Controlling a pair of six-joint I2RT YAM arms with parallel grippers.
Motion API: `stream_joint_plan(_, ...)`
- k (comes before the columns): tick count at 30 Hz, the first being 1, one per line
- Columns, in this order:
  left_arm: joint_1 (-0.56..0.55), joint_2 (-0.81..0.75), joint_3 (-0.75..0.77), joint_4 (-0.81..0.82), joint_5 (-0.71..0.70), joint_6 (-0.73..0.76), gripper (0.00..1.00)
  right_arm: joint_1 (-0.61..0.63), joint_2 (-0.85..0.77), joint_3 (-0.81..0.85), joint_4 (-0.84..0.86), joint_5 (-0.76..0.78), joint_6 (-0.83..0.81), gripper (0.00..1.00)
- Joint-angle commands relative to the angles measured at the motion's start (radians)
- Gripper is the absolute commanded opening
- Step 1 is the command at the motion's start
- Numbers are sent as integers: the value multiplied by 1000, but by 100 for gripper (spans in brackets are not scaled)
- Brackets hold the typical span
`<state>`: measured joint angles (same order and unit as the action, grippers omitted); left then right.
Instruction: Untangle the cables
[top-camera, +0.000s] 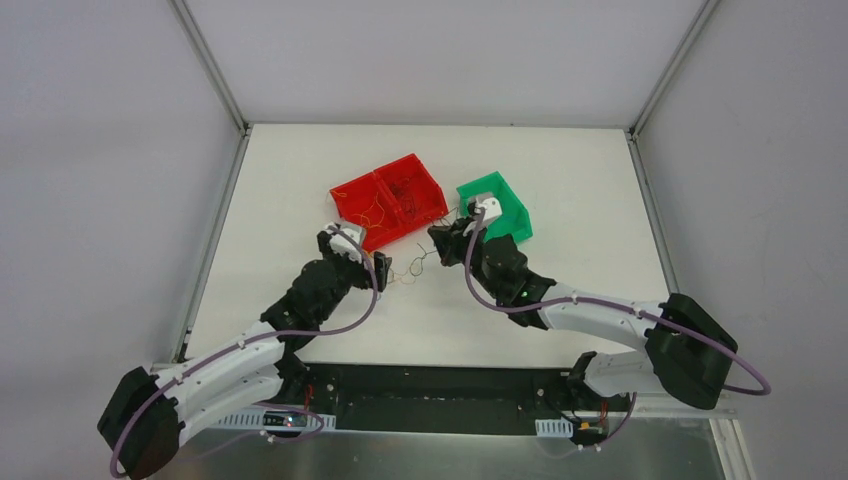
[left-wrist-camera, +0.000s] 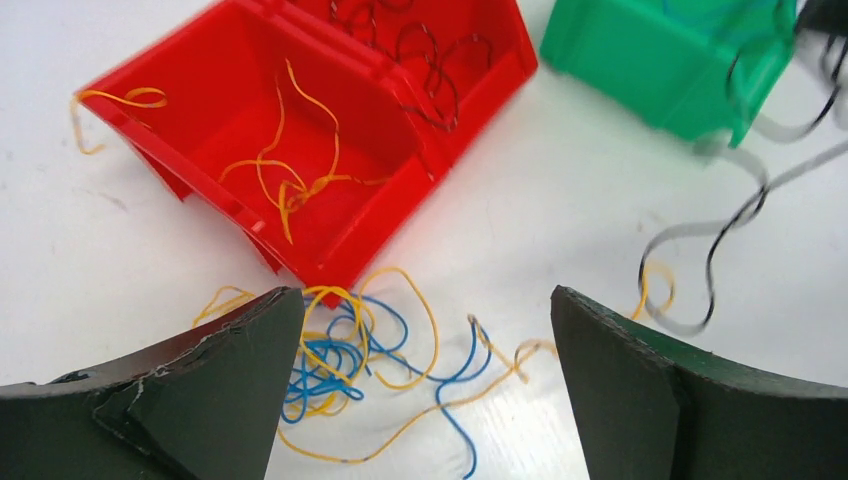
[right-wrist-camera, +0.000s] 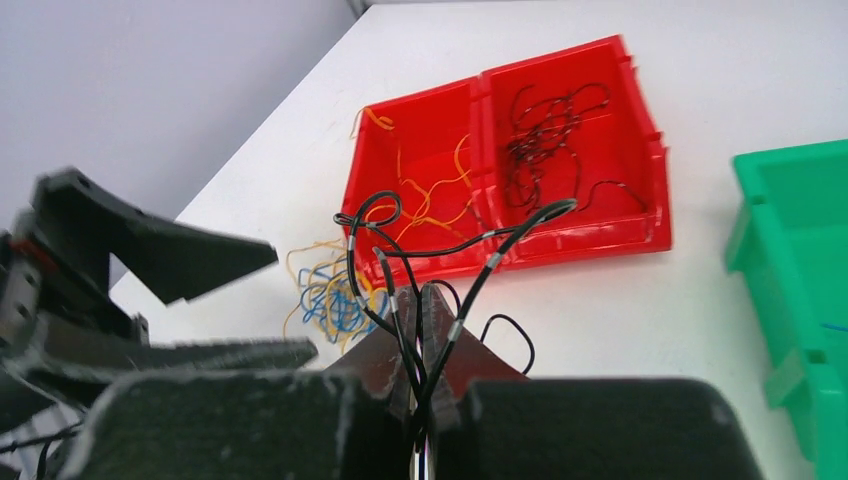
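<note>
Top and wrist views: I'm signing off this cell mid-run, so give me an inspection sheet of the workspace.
Surface: white table.
Job's things: yellow and blue clump on the table in front of the red bins; yellow wires in one red bin, dark wires in the other.
Clutter: green bin beside the red ones.
Grippers: left gripper open, facing the clump; right gripper shut on dark strands.
Cables: purple arm cables run along both arms.
Surroundings: grey walls with metal frame posts.
</note>
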<state>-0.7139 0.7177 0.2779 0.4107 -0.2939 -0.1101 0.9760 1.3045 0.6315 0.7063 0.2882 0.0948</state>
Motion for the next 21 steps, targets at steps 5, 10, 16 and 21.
stream_joint_plan(5,-4,202,65,64,256,196,94,-57,-78,-26,76,89,80,0)
stream_joint_plan(10,-4,230,90,41,336,222,92,-75,-75,-18,50,72,93,0)
stream_joint_plan(16,-4,315,129,63,364,266,91,-80,-79,-20,50,45,102,0)
stream_joint_plan(21,-4,493,245,-10,359,305,60,-91,-91,-39,74,41,112,0)
